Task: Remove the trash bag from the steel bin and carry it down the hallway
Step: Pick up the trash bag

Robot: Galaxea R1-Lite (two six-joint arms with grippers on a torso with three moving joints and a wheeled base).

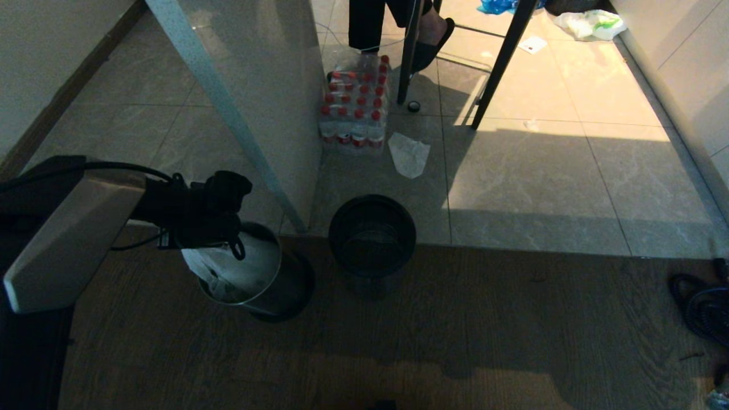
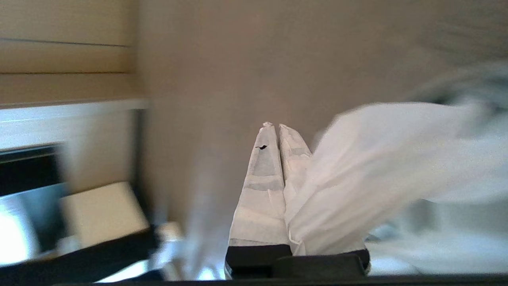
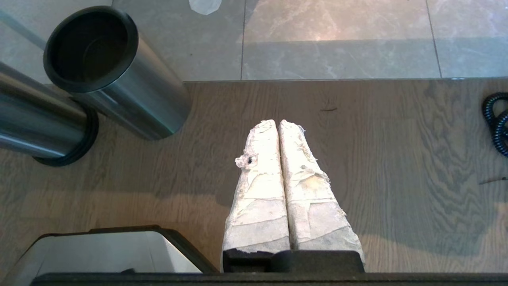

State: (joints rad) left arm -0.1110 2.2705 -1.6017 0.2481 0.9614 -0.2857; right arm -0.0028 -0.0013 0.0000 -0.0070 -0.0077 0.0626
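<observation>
bag (image 1: 219, 272) sits in the steel bin (image 1: 267, 287), under the left gripper (image 1: 230, 242) at its rim. only the left wrist view shows fingers (image 2: 262, 186) clenched on its white plastic. right gripper (image 3: 279, 123) is pressed closed over wood floor (image 3: 397, 159).

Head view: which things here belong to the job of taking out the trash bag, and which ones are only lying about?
Belong to the job:
- trash bag
- steel bin
- left claw, shut on the trash bag at the bin's rim

Just lying about:
- black bucket
- pack of water bottles
- white paper sheet
- white-and-green bag
- coiled black cable
</observation>
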